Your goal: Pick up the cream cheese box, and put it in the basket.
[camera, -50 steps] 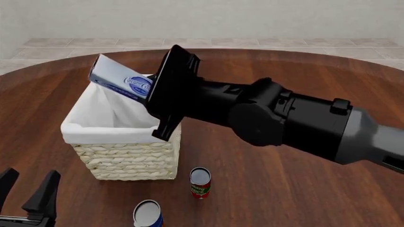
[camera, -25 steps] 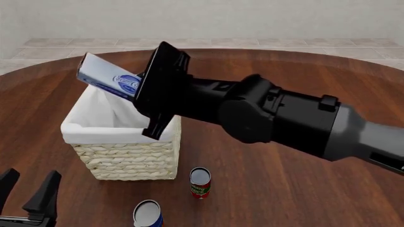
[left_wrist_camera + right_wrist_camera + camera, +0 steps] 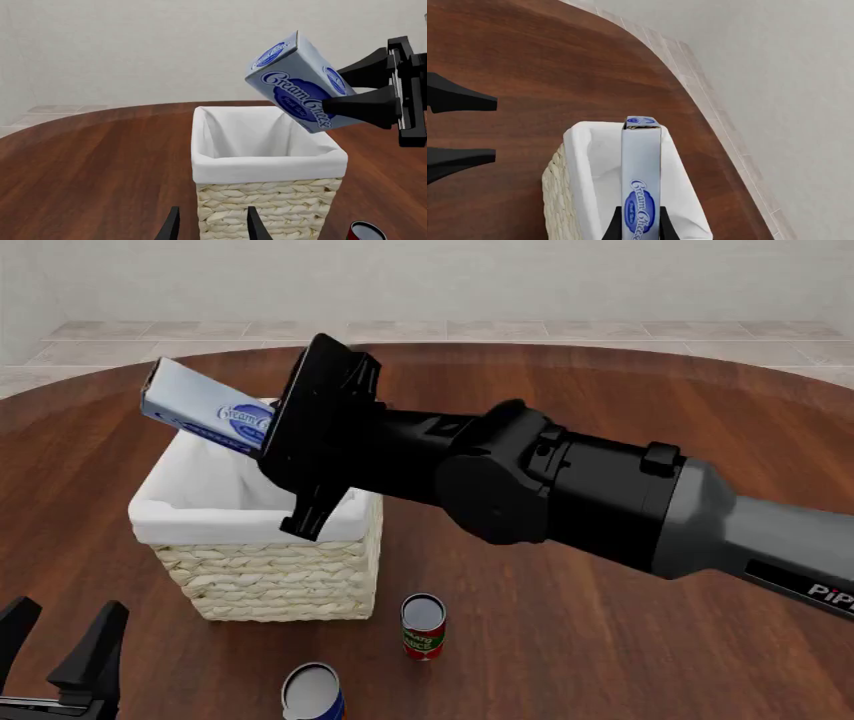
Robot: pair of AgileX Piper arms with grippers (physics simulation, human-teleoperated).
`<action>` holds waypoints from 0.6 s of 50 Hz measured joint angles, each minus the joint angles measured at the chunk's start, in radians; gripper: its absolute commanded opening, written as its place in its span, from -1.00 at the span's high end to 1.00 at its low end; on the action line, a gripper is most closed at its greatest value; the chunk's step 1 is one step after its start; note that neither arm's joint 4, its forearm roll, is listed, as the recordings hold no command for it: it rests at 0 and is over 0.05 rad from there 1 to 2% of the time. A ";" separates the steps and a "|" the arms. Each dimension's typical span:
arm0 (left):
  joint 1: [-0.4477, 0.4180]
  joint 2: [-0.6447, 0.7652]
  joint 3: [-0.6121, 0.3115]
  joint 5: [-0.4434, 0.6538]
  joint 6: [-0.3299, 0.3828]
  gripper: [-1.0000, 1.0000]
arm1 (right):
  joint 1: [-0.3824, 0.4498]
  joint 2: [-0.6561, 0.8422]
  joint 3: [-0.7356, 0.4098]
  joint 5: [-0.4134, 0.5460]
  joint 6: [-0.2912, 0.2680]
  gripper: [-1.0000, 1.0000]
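Note:
My right gripper (image 3: 263, 426) is shut on the cream cheese box (image 3: 198, 403), a white and pale grey carton with blue script. It holds the box tilted in the air above the far side of the basket (image 3: 267, 582), a pale wicker one with a white cloth liner. In the left wrist view the box (image 3: 297, 87) hangs over the basket's (image 3: 267, 212) open top, gripped by the black fingers (image 3: 363, 106). In the right wrist view the box (image 3: 640, 170) is edge-on over the liner (image 3: 584, 165). My left gripper (image 3: 64, 628) is open and empty, low near the table's front edge.
A red-labelled can (image 3: 423, 625) and a blue can (image 3: 312, 692) stand on the brown table in front of the basket. The right arm (image 3: 574, 490) stretches across the middle of the table. A tiled floor and pale wall lie beyond the table's far edge.
My right gripper has carried the box to the left, over the basket's far left part. The left gripper has not moved.

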 measured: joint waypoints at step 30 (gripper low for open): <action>0.001 0.000 -0.004 -0.003 -0.004 -1.00 | 0.009 0.044 -0.013 -0.008 0.013 1.00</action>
